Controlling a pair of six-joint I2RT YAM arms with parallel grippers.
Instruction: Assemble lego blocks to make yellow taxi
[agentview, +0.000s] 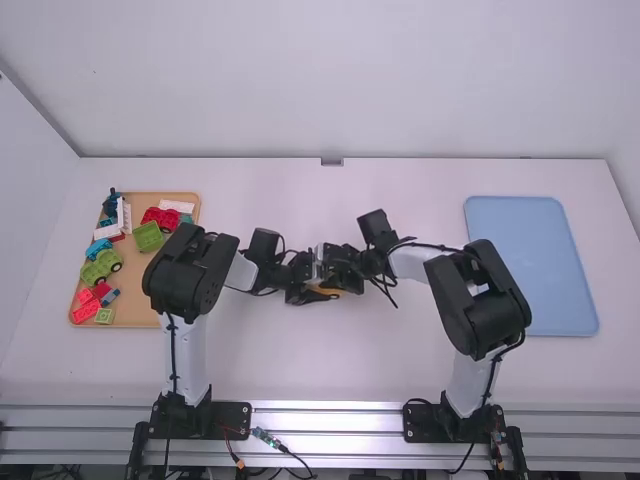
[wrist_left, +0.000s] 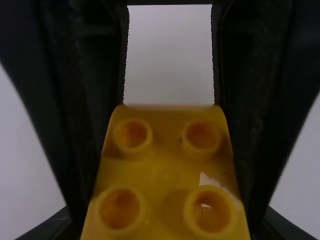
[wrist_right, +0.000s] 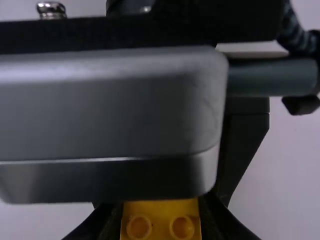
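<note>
Yellow block (wrist_left: 165, 172) lies between left gripper (wrist_left: 167, 227) and right gripper (wrist_right: 160, 224), both pairs of jaws grasping it, midway between side edges of the surface (agentview: 340, 370).

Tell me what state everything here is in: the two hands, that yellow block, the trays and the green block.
Right hand: closed on the yellow block.
Left hand: close against the right one, between the two trays.
Yellow block: held, its round studs showing.
Wood-coloured tray: flat on the table, holding loose coloured pieces.
Green block: lying in that tray.
Blue tray: flat on the table.
</note>
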